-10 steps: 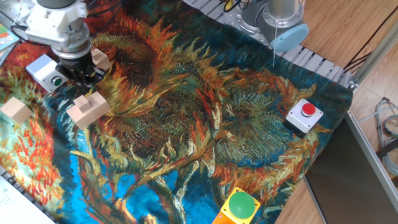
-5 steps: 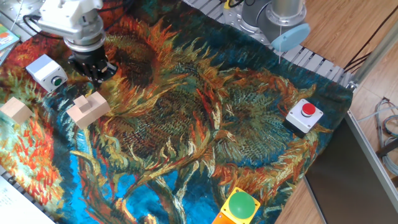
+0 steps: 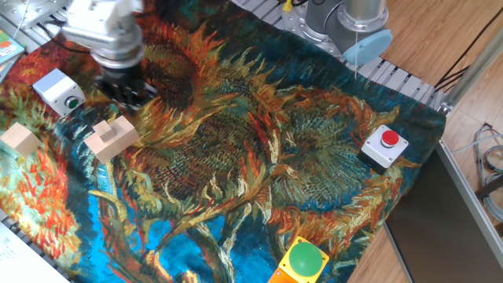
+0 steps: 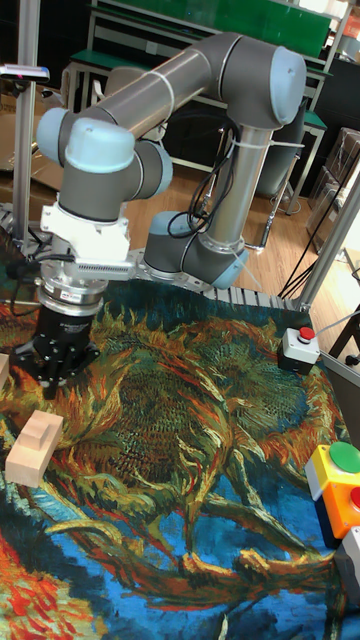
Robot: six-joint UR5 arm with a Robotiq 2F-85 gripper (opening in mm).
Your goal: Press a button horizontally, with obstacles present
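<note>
The button (image 3: 72, 101) is a small green dot on the side of a white box with grey sides (image 3: 55, 85), at the far left of the cloth. My gripper (image 3: 127, 88) hangs just to the right of that box, apart from it, pointing down at the cloth. Motion blur hides its fingertips in the fixed view, and in the tall fixed view the gripper (image 4: 52, 388) is a dark mass with no visible gap. Two obstacles show: a notched wood block (image 3: 112, 137) just in front of the gripper and a small wood cube (image 3: 21, 139) left of it.
A white box with a red button (image 3: 384, 147) sits at the right of the sunflower cloth (image 3: 259, 173). A yellow box with a big green dome (image 3: 302, 262) stands at the front edge. The arm's base (image 3: 346, 23) rises at the back.
My gripper has moved right, away from the green button box it stood against a second ago. It now covers the spot where a small wood cube showed earlier.
</note>
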